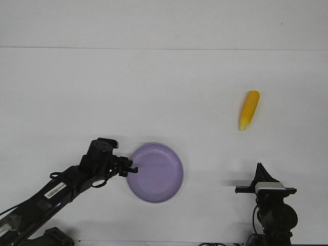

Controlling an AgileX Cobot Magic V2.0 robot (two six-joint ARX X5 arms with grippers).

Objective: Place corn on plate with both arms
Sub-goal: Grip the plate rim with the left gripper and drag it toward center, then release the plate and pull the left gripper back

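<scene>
Front view: the left gripper [134, 168] pinches the plate [159, 174] by its left rim, lower centre. The corn [249, 109] lies alone, upper right, bare table [164, 92] around it. The right gripper [262, 169], lower right: shut, empty.

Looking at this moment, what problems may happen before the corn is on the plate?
1. The left gripper is right at the edge of the plate. If that arm moves sideways, it may push or tip the plate.
2. The corn lies far from the plate, on the right side. It is round and tapered, so it may roll or slip when the fingers of the right gripper close on it.
</scene>
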